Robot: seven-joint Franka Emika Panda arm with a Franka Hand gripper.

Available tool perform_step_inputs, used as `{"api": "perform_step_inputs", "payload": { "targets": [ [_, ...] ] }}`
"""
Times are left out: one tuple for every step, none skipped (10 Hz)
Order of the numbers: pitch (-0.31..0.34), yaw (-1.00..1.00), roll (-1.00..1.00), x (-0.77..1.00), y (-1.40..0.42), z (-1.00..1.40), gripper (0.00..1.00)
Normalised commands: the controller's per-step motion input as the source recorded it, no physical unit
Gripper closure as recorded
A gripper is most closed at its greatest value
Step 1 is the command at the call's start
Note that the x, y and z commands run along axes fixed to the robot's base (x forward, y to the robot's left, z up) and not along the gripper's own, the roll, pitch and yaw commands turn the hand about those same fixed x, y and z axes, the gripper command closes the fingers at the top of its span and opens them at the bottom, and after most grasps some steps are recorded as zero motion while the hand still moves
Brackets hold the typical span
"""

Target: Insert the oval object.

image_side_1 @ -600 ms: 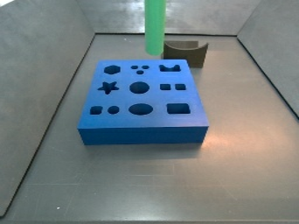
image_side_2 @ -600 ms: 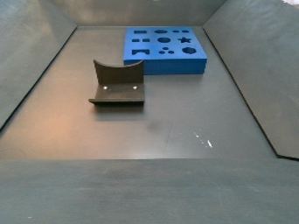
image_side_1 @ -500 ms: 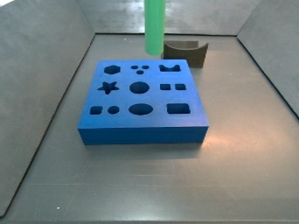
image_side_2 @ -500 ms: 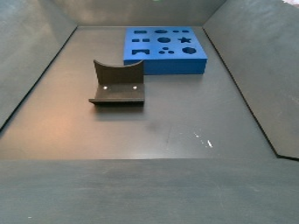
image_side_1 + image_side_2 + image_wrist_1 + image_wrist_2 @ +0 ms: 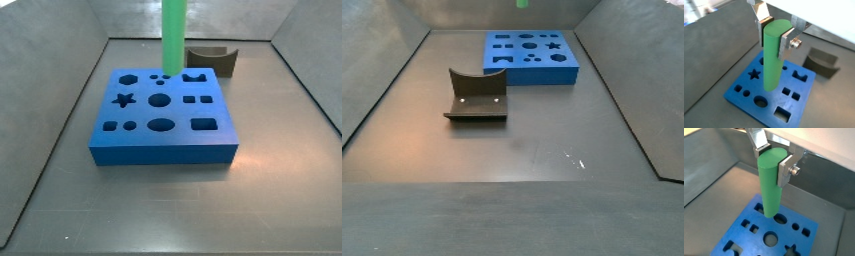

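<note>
The oval object (image 5: 771, 55) is a long bright green rod, held upright. My gripper (image 5: 775, 31) is shut on its upper end, a silver finger (image 5: 787, 41) on each side; both wrist views show this (image 5: 773, 159). The rod (image 5: 769, 183) hangs over the blue block (image 5: 757, 235) with shaped holes. In a side view the rod (image 5: 174, 35) comes down from above the frame, and its lower end is over the block's (image 5: 160, 115) far edge near the small round holes. Only the rod's tip (image 5: 521, 3) shows in a side view, beyond the block (image 5: 532, 55). The gripper is out of both side views.
The dark olive curved fixture (image 5: 476, 95) (image 5: 214, 58) stands on the grey floor beside the block, and also shows behind the block and in a wrist view (image 5: 822, 62). Sloping grey walls (image 5: 67, 90) enclose the floor on all sides.
The rod has come down toward the block; its lower end is now nearer the block's far edge, and its tip has entered a side view.
</note>
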Motion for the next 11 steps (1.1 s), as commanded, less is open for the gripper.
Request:
{"api": "perform_step_inputs", "payload": {
  "targets": [
    [0.0,-1.0,-0.04,0.0,0.0,-0.31,1.0],
    [0.0,-1.0,-0.04,0.0,0.0,-0.32,1.0],
    [0.0,-1.0,-0.03,0.0,0.0,-0.33,1.0],
    [0.0,-1.0,-0.01,0.0,0.0,-0.23,1.0],
    [0.0,-1.0,0.0,0.0,0.0,-0.17,1.0],
    [0.0,-1.0,0.0,0.0,0.0,-0.15,1.0],
    [0.0,-1.0,0.0,0.0,0.0,-0.15,1.0],
    [0.0,-1.0,0.0,0.0,0.0,-0.15,1.0],
    [0.0,-1.0,0.0,0.0,0.0,-0.15,1.0],
    [0.0,-1.0,0.0,0.0,0.0,-0.15,1.0],
    [0.0,-1.0,0.0,0.0,0.0,-0.15,1.0]
  ]
}}
